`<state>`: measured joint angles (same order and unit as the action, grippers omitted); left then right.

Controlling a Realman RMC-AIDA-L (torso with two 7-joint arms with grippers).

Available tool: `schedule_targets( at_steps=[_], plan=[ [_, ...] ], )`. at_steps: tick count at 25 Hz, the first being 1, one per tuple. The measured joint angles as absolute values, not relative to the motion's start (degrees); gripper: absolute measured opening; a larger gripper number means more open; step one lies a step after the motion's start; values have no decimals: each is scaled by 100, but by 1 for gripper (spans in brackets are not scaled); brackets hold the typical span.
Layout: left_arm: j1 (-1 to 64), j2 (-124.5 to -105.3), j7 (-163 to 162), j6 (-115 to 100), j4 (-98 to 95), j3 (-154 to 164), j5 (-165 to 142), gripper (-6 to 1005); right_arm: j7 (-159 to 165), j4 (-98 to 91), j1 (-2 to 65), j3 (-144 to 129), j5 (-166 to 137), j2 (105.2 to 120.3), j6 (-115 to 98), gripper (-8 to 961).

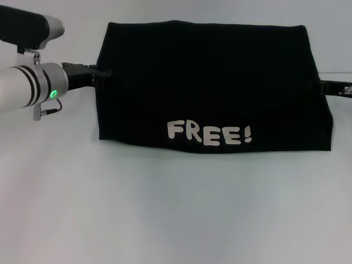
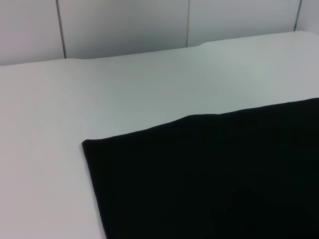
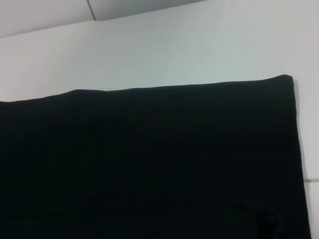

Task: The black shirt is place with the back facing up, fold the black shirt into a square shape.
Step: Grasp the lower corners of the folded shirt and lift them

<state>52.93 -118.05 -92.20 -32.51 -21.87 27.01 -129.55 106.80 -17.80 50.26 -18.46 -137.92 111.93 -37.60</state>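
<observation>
Soft matte black shirt (image 1: 212,82), white "FREE!" lettering (image 1: 209,133) at its near edge, lies folded into a wide rectangle mid white surface (image 1: 165,209). Left gripper (image 1: 102,74) at shirt's left edge, right gripper (image 1: 324,86) at right edge; finger state unclear. Judgement: keep side edges aligned for a square fold.

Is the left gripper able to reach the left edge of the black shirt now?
Probably yes. The left gripper is already at the left edge of the black shirt, with nothing between them.
</observation>
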Motion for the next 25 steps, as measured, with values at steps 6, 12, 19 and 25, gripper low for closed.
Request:
schedule_targets(
  at_steps=[6,12,19,25],
  plan=[
    [5273,-11810,-9240,-3143,-2296,2705,-12944,494,10671,-2392,4878,-1843,-13665,11428,-3790,388],
    [5120,-11859,-9434,-3154,-2642,2678,-12928,676,10670,-2865,4738,-1846,-13279,11508,-4179,574],
    [4427,-11968,-10118,-5056,-3873,2707,-12928,860,10919,-2897,4472,-1846,-12924,11070,-5480,577],
    [3791,-11973,-10145,-6461,-4347,2719,-13000,884,11034,-2900,4278,-1860,-12939,10910,-6062,574]
  ],
)
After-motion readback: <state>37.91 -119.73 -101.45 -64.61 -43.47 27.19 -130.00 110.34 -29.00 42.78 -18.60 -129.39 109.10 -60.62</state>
